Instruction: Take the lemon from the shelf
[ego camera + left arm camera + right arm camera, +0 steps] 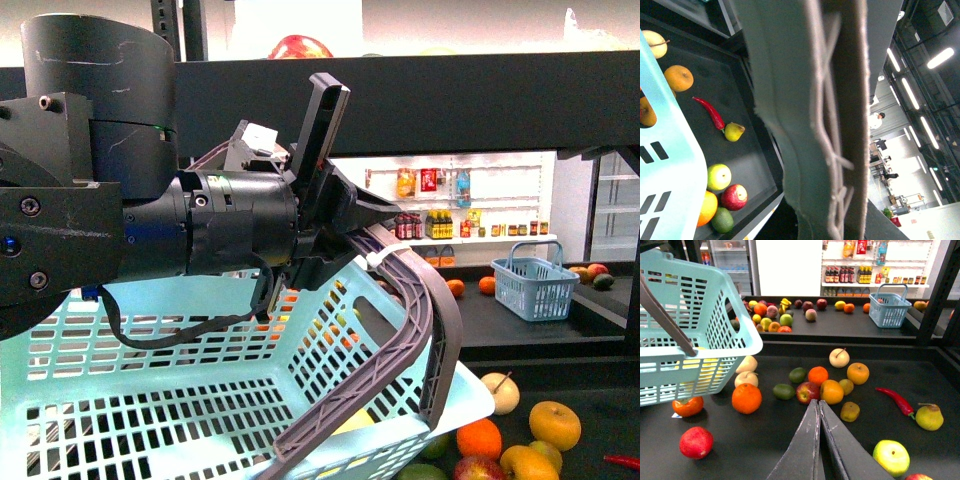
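My left gripper (338, 228) is shut on the grey handle (425, 300) of a light blue basket (150, 400), held above the black shelf tray (790, 440). In the left wrist view the handle (810, 125) fills the middle. My right gripper (817, 403) is shut and empty, above the tray and just short of a fruit cluster. A small yellow oval fruit (846, 386), perhaps the lemon, lies in that cluster behind an orange-yellow fruit (831, 391). Something yellow (705, 365) shows through the basket wall; I cannot tell what it is.
On the tray lie an orange (746, 398), a red fruit (696, 442), a red chilli (895, 400), a pear (929, 417), a green-yellow apple (891, 456) and limes (784, 391). A small blue basket (888, 305) stands on the far tray. White bottle shelves (870, 270) are behind.
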`<action>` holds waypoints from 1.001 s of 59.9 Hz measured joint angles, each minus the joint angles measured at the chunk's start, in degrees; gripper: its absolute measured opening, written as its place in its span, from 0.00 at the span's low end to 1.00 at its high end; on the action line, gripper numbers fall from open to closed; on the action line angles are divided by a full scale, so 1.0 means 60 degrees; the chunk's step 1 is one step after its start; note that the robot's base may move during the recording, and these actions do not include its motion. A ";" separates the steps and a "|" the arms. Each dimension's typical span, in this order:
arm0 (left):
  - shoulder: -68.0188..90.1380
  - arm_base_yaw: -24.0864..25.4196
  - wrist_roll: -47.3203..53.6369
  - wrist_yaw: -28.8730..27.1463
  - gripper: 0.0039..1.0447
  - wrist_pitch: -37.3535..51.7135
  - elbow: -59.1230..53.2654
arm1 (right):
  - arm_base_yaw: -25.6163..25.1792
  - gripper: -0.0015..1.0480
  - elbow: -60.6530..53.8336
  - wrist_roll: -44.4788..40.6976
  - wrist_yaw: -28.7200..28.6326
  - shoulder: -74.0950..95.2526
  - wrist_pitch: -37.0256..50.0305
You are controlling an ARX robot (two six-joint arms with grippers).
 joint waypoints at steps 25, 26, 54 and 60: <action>0.0000 0.0000 -0.0007 0.0000 0.08 0.0000 0.0000 | -0.0004 0.12 -0.0291 0.0004 0.0000 -0.0375 0.0055; 0.0000 0.0000 -0.0007 0.0000 0.08 0.0000 0.0000 | -0.0004 0.14 -0.0291 0.0007 0.0000 -0.0375 0.0055; 0.0000 -0.0004 -0.0004 0.0000 0.08 0.0000 0.0000 | -0.0004 0.93 -0.0288 0.0015 0.0000 -0.0375 0.0055; -0.0011 -0.0076 -0.0044 -0.0998 0.08 -0.0426 0.0047 | -0.0004 0.93 -0.0291 0.0015 0.0000 -0.0375 0.0055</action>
